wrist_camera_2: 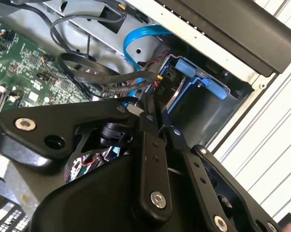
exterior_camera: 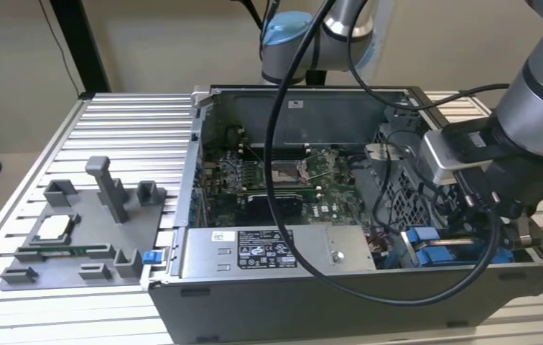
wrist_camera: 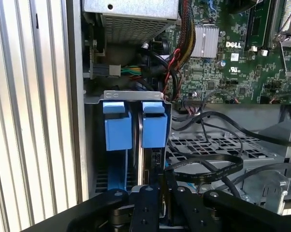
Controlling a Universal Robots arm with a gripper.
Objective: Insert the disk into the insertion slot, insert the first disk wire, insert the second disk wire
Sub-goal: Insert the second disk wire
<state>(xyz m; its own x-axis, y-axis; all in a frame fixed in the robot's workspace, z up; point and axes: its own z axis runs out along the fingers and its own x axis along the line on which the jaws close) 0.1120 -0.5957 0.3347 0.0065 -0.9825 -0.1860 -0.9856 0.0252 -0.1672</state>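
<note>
The end effector (wrist_camera_2: 157, 123) hangs over the insertion slot (wrist_camera: 136, 130), its fingers (wrist_camera_2: 152, 159) clenched together. That blue-railed bay sits at the computer case's (exterior_camera: 348, 302) five o'clock corner in the exterior view, the disk (wrist_camera: 145, 164) already standing inside.

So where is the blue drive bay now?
The insertion slot sits in the computer case's front corner on the exterior view's right, beside the power supply, with the gripper right at it.

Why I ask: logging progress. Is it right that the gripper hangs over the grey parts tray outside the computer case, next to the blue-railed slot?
Not quite. In the exterior view the gripper hangs inside the computer case, at the blue-railed insertion slot; the grey parts tray sits apart, outside the case.
</note>
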